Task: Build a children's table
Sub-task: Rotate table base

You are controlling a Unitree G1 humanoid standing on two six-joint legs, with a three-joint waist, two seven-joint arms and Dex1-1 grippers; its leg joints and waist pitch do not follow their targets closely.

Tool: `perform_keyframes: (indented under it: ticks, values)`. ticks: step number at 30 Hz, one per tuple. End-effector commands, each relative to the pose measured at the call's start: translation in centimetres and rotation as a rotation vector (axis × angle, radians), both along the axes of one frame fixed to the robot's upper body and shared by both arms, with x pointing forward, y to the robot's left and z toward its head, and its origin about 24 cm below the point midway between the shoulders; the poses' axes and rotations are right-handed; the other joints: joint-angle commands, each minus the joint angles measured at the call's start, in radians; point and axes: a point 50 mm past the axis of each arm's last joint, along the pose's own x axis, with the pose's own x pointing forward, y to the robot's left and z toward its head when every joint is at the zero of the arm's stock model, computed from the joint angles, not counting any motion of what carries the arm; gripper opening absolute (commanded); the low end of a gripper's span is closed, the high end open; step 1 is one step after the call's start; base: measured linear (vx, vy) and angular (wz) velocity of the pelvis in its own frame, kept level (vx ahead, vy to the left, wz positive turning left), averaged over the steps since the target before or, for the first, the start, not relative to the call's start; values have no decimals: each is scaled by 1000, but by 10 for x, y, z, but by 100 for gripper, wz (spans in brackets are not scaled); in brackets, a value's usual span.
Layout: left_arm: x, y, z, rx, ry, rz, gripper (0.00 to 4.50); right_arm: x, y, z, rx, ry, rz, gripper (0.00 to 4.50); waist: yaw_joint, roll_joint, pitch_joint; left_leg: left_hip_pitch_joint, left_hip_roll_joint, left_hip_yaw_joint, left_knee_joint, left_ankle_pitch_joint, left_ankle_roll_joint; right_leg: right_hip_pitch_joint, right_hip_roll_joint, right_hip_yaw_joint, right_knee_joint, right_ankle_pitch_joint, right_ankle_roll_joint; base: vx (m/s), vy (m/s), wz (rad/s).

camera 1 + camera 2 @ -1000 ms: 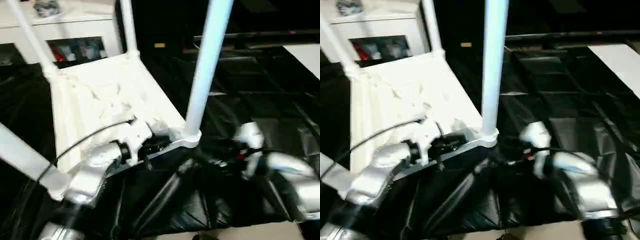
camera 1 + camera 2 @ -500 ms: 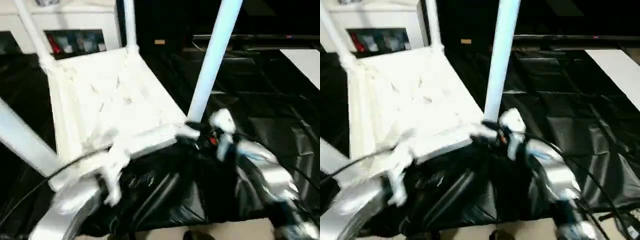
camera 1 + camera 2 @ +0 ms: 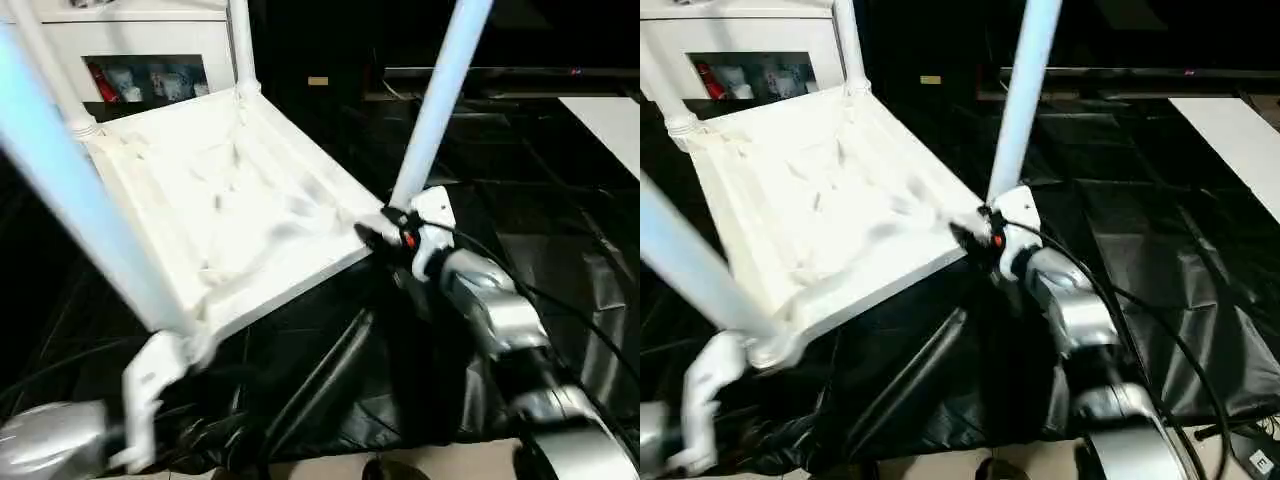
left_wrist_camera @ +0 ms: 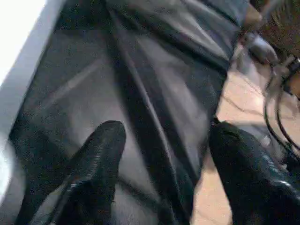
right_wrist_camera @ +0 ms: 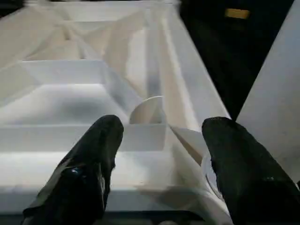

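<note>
Lying upside down on black sheeting (image 3: pixel 560 270), the tabletop (image 3: pixel 230 210) carries four upright legs (image 3: pixel 440 100). The right gripper (image 5: pixel 159 154) (fingers spread) faces its near corner; the left gripper (image 4: pixel 164 164) gapes over sheeting.

The right forearm (image 3: pixel 490 305) was a silver, rounded cylinder ending in a white wrist block (image 3: pixel 1015 215) with a small red mark; thin black cables looped along it. The left pincer (image 4: pixel 161 178) had 2 glossy black, textured fingers (image 4: pixel 96 161).
</note>
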Motion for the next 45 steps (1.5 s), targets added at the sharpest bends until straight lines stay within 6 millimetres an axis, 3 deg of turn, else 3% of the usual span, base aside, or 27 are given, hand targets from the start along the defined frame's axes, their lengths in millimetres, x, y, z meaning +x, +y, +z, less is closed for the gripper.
perform_keyframes:
  ticks: [1, 7, 8, 10, 12, 15, 19, 21, 24, 27, 28, 30, 32, 33, 36, 37, 38, 45]
  values:
    - [-2, 8, 8, 3, -7, -2, 357, 9, -15, 4, -15, -20, -110, 315, -3, 13, -49, 38, 40, -19, -94, -423, -57, 9, -31, 39, -76, -353, -167, 0, 0, 0]
    - [0, 33, 25, 32, -31, 28, 402, 20, -33, 6, -3, -22, -247, 315, 3, 13, -56, 38, 36, -12, -87, -373, -46, 16, -27, 37, -65, -269, -189, 0, 0, 0]
    - [7, 38, 28, 45, -89, 53, 408, 19, -33, 6, 1, -26, -230, 315, 3, 9, -58, 37, 36, -11, -85, -351, -39, 20, -26, 37, -62, -241, -190, 0, 0, 0]
    - [18, 37, 37, 3, -174, 89, 420, 16, -31, 5, 8, -33, -193, 315, 5, 12, -62, 34, 35, -11, -83, -313, -28, 25, -25, 37, -56, -200, -196, 0, 0, 0]
    - [28, 28, 46, -86, -216, 81, 443, 11, -28, 4, 4, -42, -149, 315, 8, 15, -66, 35, 35, -9, -79, -272, -25, 29, -25, 36, -48, -138, -211, 0, 0, 0]
    - [36, 14, 49, -151, -241, 39, 449, 7, -30, 1, -37, -64, -139, 315, 8, 10, -70, 24, 32, -10, -74, -214, -16, 41, -24, 32, -36, -64, -234, 0, 0, 0]
    - [57, -9, 42, -227, -303, 30, 449, -7, -39, 0, -49, -77, -140, 315, 8, 23, -73, 30, 32, -10, -70, -246, -19, 43, -28, 36, -45, -116, -229, 0, 0, 0]
    - [62, -13, 41, -247, -315, 36, 449, -10, -40, -1, -55, -77, -135, 315, 8, 15, -73, 27, 31, -11, -71, -254, -21, 46, -28, 35, -47, -135, -222, 0, 0, 0]
    - [73, -36, 38, -341, -322, 13, 449, -24, -44, -8, -86, -40, -144, 315, 9, 24, -70, 30, 30, -13, -74, -294, -31, 44, -27, 36, -57, -199, -200, 0, 0, 0]
    - [78, -53, 39, -404, -321, -19, 449, -26, -48, -20, -137, 5, -199, 315, 7, 22, -73, 32, 32, -15, -74, -318, -46, 42, -29, 34, -59, -233, -206, 0, 0, 0]
    - [82, -66, 39, -423, -324, -55, 449, -25, -46, -24, -146, 20, -220, 315, 7, 26, -75, 31, 30, -16, -72, -324, -46, 41, -30, 34, -59, -247, -206, 0, 0, 0]
    - [82, -66, 39, -423, -324, -56, 449, -25, -46, -24, -146, 20, -220, 315, 6, 22, -74, 30, 30, -16, -72, -322, -43, 42, -30, 33, -61, -256, -201, 0, 0, 0]
    - [85, -81, 40, -451, -321, -96, 449, -23, -39, -28, -161, 37, -216, 315, 5, 21, -75, 26, 30, -16, -71, -310, -37, 43, -30, 34, -60, -254, -197, 0, 0, 0]
    - [86, -86, 40, -461, -318, -108, 449, -23, -35, -29, -162, 43, -204, 315, 6, 26, -78, 30, 29, -15, -68, -306, -37, 42, -30, 33, -60, -252, -200, 0, 0, 0]
    - [86, -102, 40, -485, -272, -159, 449, -18, -24, -30, -169, 56, -175, 315, 4, 15, -79, 22, 29, -17, -68, -287, -32, 47, -31, 31, -56, -236, -207, 0, 0, 0]
    - [86, -106, 40, -483, -267, -165, 449, -17, -22, -30, -172, 57, -171, 315, 2, 16, -80, 18, 29, -19, -68, -273, -31, 53, -32, 30, -52, -234, -204, 0, 0, 0]
    - [85, -112, 39, -485, -261, -179, 449, -15, -19, -29, -171, 55, -166, 315, -1, 12, -79, 21, 30, -18, -67, -278, -27, 48, -32, 30, -55, -243, -203, 0, 0, 0]
    - [82, -132, 38, -505, -255, -195, 449, -13, 6, -32, -131, 63, -84, 315, -13, 15, -78, 19, 30, -18, -65, -286, -20, 49, -32, 29, -57, -246, -208, 0, 0, 0]
